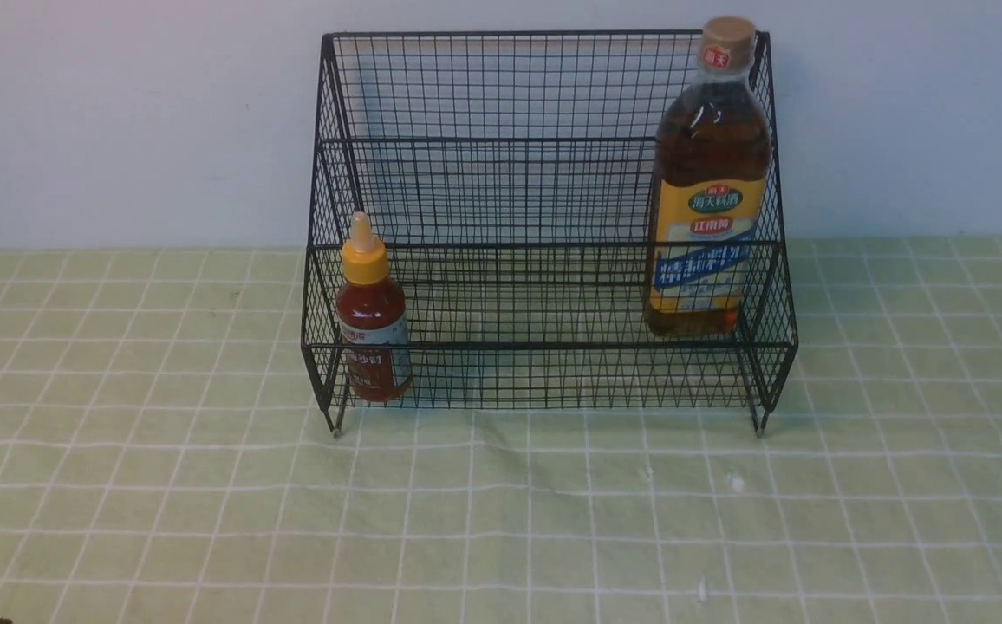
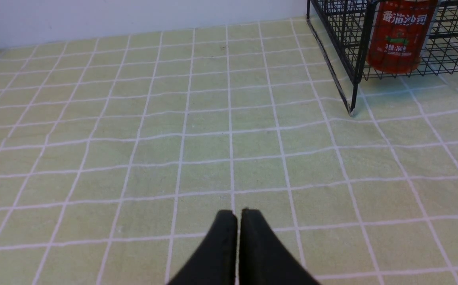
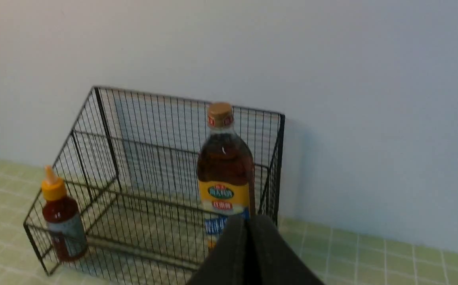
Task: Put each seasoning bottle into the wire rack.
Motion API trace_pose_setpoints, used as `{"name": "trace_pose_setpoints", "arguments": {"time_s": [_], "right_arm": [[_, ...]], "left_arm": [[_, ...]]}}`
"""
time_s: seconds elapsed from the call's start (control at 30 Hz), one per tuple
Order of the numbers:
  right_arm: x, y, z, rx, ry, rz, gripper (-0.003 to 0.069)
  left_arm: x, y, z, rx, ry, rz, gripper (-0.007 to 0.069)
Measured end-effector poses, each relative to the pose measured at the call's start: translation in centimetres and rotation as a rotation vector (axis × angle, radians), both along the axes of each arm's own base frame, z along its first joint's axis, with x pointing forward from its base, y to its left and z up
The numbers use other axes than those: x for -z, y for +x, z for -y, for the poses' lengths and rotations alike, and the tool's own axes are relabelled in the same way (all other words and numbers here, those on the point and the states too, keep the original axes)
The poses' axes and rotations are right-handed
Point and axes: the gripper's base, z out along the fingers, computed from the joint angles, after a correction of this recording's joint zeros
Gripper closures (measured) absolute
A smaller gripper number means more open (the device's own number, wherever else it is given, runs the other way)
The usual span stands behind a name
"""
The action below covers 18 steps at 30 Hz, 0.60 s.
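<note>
Both seasoning bottles already stand inside the wire rack point(image 1: 544, 217), so the task looks finished as far as the pictures show. The small red-sauce bottle point(image 1: 371, 316) with its yellow nozzle cap stands upright on the rack's floor, tight in the left front corner. The tall brown-liquid bottle point(image 1: 709, 182) with the tan cap stands upright at the rack's right side, its cap reaching the top rim — it rests on the same rack floor as the small bottle, only further back. Neither gripper holds anything: the left gripper point(image 2: 237, 215) has its fingers pressed together over the checked cloth on the table point(image 1: 206, 503), well apart from the rack's left front foot, and the right gripper point(image 3: 248, 221) is likewise closed and empty, back from the rack's right front side. Neither arm shows in the front view. The right wrist view partly covers the tall bottle's lower label, and the left wrist view cuts off the red bottle's top.
</note>
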Motion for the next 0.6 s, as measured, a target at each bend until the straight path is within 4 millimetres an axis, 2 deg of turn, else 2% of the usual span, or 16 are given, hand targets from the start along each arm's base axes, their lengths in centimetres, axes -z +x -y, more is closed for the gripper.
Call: {"name": "trace_pose_setpoints", "arguments": {"time_s": [0.03, 0.07, 0.1, 0.27, 0.6], "right_arm": [[1.6, -1.0, 0.3, -0.009, 0.042, 0.071, 0.0673], [1.7, -1.1, 0.3, -0.011, 0.053, 0.092, 0.0673], [3.7, -1.8, 0.5, -0.022, 0.096, 0.147, 0.0673], [7.8, -2.0, 0.4, -0.043, 0.170, 0.240, 0.0673], [11.1, -1.0, 0.0, -0.044, 0.159, 0.185, 0.0673]], "left_arm": [[0.0, 0.0, 0.0, 0.000, 0.000, 0.000, 0.0631], [0.0, 0.0, 0.0, 0.000, 0.000, 0.000, 0.0631], [0.0, 0.0, 0.0, 0.000, 0.000, 0.000, 0.0631], [0.0, 0.0, 0.0, 0.000, 0.000, 0.000, 0.0631], [0.0, 0.0, 0.0, 0.000, 0.000, 0.000, 0.0631]]}}
